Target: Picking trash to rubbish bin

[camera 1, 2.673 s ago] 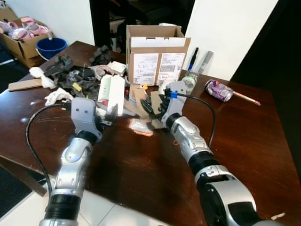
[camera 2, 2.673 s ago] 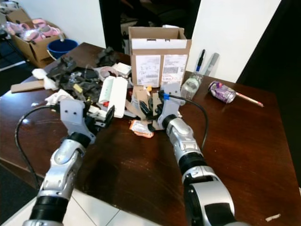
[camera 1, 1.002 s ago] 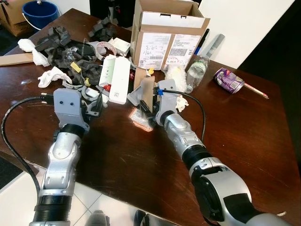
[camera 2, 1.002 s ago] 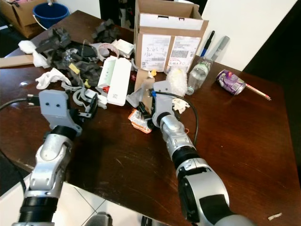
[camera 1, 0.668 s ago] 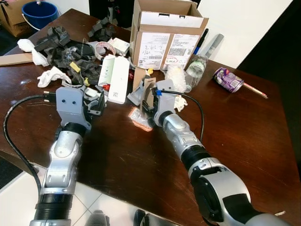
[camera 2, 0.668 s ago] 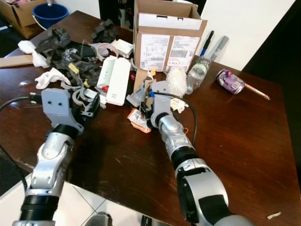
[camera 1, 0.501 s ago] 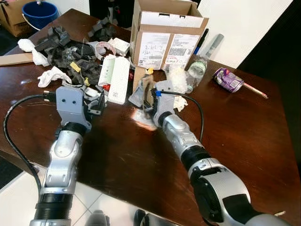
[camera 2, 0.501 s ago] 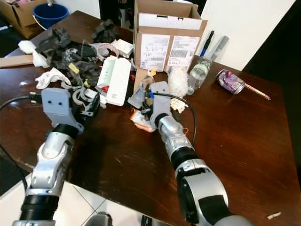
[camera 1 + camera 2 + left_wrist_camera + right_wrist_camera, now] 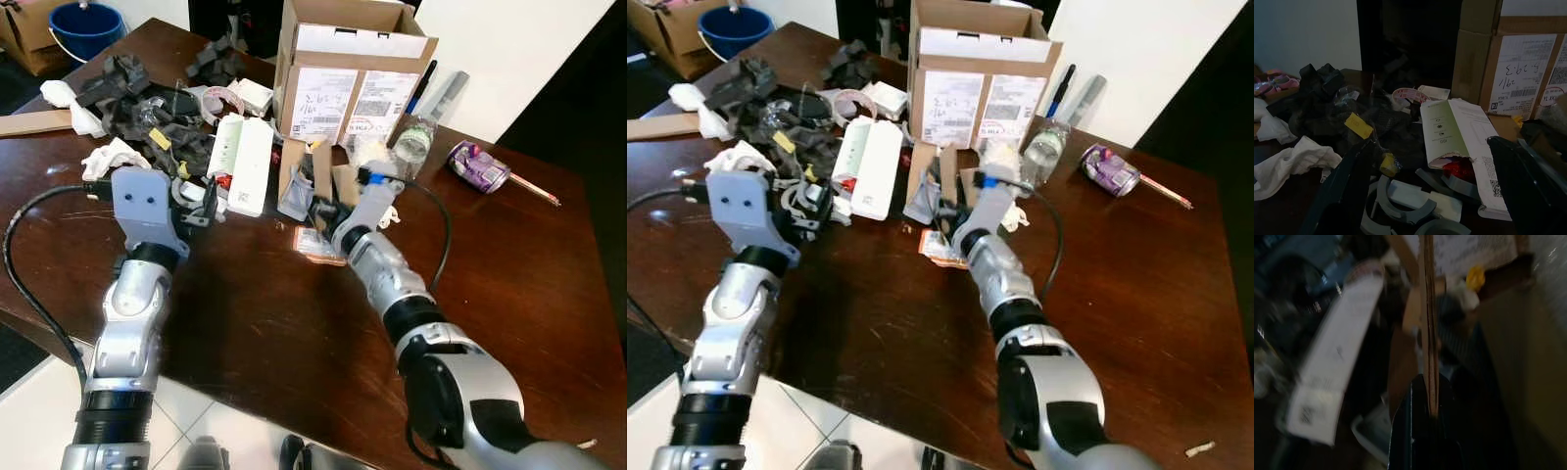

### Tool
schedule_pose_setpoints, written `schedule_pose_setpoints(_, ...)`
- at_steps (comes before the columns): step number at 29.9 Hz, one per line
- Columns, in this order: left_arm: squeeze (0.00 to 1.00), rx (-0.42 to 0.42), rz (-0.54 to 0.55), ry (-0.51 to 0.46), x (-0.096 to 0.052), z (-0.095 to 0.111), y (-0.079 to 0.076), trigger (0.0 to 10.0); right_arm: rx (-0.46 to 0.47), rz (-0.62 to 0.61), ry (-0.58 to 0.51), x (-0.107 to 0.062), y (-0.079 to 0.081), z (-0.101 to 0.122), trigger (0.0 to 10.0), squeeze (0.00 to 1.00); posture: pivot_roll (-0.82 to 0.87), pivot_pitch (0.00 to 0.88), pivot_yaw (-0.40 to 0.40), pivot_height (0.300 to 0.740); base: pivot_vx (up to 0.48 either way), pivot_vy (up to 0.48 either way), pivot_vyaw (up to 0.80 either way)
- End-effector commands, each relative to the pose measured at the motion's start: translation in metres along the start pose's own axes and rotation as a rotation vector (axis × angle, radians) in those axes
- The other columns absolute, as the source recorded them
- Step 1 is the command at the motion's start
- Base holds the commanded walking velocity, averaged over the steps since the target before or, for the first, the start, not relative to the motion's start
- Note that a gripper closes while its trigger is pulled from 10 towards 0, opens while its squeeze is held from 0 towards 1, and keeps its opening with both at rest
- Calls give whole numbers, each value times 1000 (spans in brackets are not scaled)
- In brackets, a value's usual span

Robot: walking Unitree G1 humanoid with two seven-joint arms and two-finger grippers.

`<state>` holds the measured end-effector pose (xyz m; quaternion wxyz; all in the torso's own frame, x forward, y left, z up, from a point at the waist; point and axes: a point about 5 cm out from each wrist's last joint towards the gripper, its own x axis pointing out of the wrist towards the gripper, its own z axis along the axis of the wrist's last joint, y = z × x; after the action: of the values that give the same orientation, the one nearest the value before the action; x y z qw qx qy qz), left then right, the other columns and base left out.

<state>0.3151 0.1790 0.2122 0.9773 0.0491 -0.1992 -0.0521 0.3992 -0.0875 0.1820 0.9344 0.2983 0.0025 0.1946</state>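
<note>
I have my right gripper [image 9: 1425, 396] clamped on a cardboard scrap [image 9: 321, 173], held edge-up above the table [image 9: 509, 255] so it clears the clutter. My left gripper [image 9: 1425, 191] waits, fingers apart, near the white carton [image 9: 251, 164]. Blue bucket visible.

A room in a home, used for unpacking and sorting. A dark wooden table [image 9: 294, 333] on a white tiled floor [image 9: 196, 416] is strewn with packaging: an open shipping box [image 9: 348, 69] with labels, black foam [image 9: 122, 83], crumpled tissue [image 9: 113, 157], a bottle [image 9: 413, 137]. A blue bucket [image 9: 86, 27] and a carton of shoes [image 9: 666, 24] stand by the white wall [image 9: 509, 49].
</note>
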Motion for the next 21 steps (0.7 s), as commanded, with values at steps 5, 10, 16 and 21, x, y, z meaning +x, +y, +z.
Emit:
schedule_pose_setpoints(5, 0, 3, -26, 35, 1, -5, -2, 10000, 102, -9, -55, -4, -10, 12, 0, 0, 185, 187, -128, 740, 0, 0, 0)
schedule_pose_setpoints(10, 0, 22, -32, 27, 3, -2, 1, 10000, 154, 37, -99, -4, -10, 22, 0, 0, 185, 186, -128, 740, 0, 0, 0)
schedule_pose_setpoints(16, 0, 25, -86, 81, 11, -13, 6, 10000, 162, 258, -127, -10, 2, 34, 0, 0, 170, 204, -141, 740, 0, 0, 0)
schedule_pose_setpoints(21, 0, 13, -94, 109, 18, -20, 9, 10000, 150, 282, -118, -15, 1, 34, 0, 0, 153, 222, -147, 740, 0, 0, 0)
